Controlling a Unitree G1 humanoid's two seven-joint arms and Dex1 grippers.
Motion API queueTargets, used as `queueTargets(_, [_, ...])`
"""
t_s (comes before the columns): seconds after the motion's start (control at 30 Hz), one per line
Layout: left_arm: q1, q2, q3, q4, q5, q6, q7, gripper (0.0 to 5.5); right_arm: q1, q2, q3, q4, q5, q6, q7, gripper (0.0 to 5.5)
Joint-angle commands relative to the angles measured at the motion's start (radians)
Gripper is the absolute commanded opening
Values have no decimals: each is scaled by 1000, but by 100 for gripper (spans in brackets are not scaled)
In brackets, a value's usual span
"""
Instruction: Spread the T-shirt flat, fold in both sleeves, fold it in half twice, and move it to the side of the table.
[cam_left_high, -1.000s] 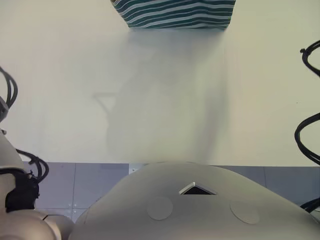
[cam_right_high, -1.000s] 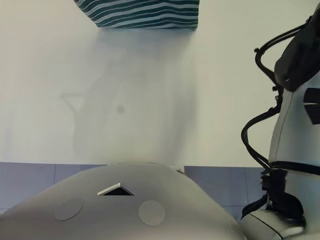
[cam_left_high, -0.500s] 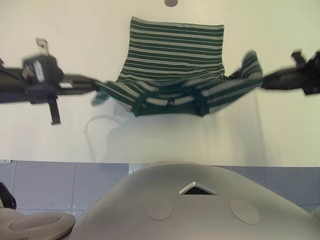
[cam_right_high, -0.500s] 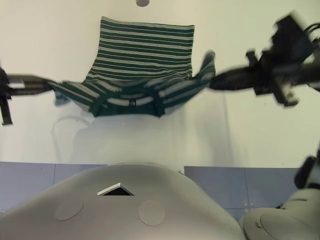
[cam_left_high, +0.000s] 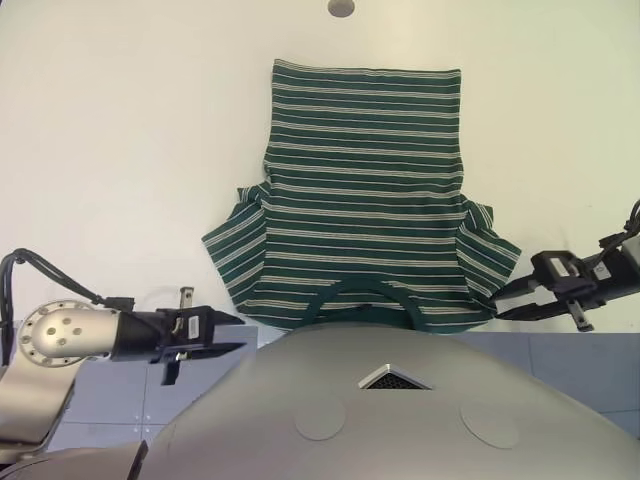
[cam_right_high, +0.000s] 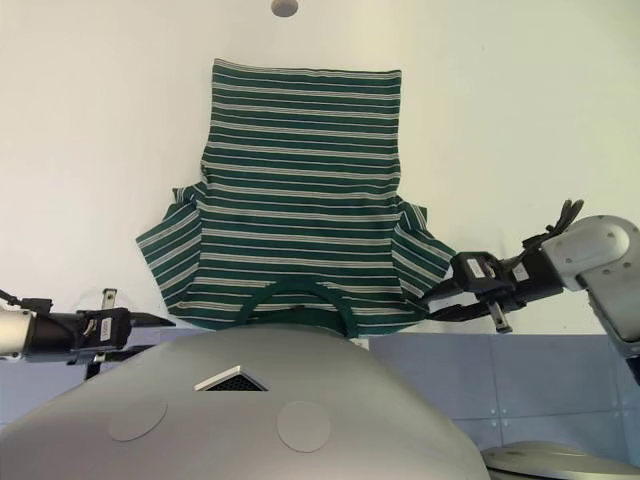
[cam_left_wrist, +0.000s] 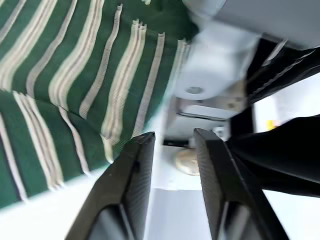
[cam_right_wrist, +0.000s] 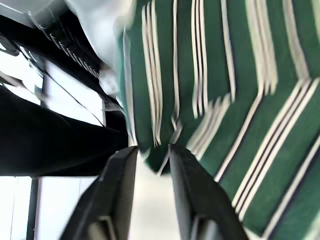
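A green T-shirt (cam_left_high: 365, 200) with white stripes lies spread on the white table (cam_left_high: 120, 150), collar (cam_left_high: 362, 291) at the near edge and hem at the far side. Both short sleeves lie slightly crumpled beside the body. My left gripper (cam_left_high: 238, 333) hovers open at the table's near edge, just off the left sleeve (cam_left_high: 235, 250). In the left wrist view its fingers (cam_left_wrist: 132, 200) hold nothing, with striped cloth (cam_left_wrist: 60, 75) beyond them. My right gripper (cam_right_high: 425, 300) stands open at the right sleeve's (cam_right_high: 420, 245) near corner. The right wrist view shows its tips (cam_right_wrist: 151, 148) at the cloth edge.
A small grey round disc (cam_left_high: 341, 7) sits at the table's far side beyond the hem. Bare white tabletop stretches to the left and right of the shirt. Below the table's near edge lies a grey tiled floor (cam_left_high: 590, 360).
Half a second ago both grippers held the shirt up by its shoulders. They have since let go and drawn back to the near edge, and the shirt lies flat.
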Motion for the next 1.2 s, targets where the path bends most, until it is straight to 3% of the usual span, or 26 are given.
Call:
queueTargets(0.03, [-40, 4, 170, 115, -103, 91, -26, 217, -335, 103, -25, 79, 130, 156, -75, 203])
queueTargets(0.13, [-168, -70, 189, 190, -126, 149, 116, 271, -656, 371, 99, 335, -49, 115, -300, 224])
queueTargets(0.27, [-241, -250, 186, 209, -220, 328, 341, 273, -905, 678, 271, 825, -316, -15, -530, 224])
queueTargets(0.33, [-296, -332, 226, 240, -249, 429, 487, 273, -991, 779, 314, 1085, -407, -36, -624, 224])
queueTargets(0.5, [-328, -431, 277, 150, -387, 566, 626, 273, -1128, 935, 310, 1473, -497, -149, -809, 224])
queueTargets(0.63, [-384, -535, 183, 101, -400, 653, 801, 273, -1248, 977, 240, 1581, -506, -227, -990, 224])
queueTargets(0.87, [-339, -658, 14, 66, -356, 687, 959, 273, -1343, 895, 33, 1509, -400, -350, -907, 224])
queueTargets(1.03, [-257, -610, -98, 89, -248, 603, 966, 183, -1296, 829, -13, 1419, -391, -349, -837, 224])
queueTargets(1.2, [-249, -578, -171, 114, -152, 506, 983, 106, -1273, 839, -34, 1374, -391, -327, -836, 224])
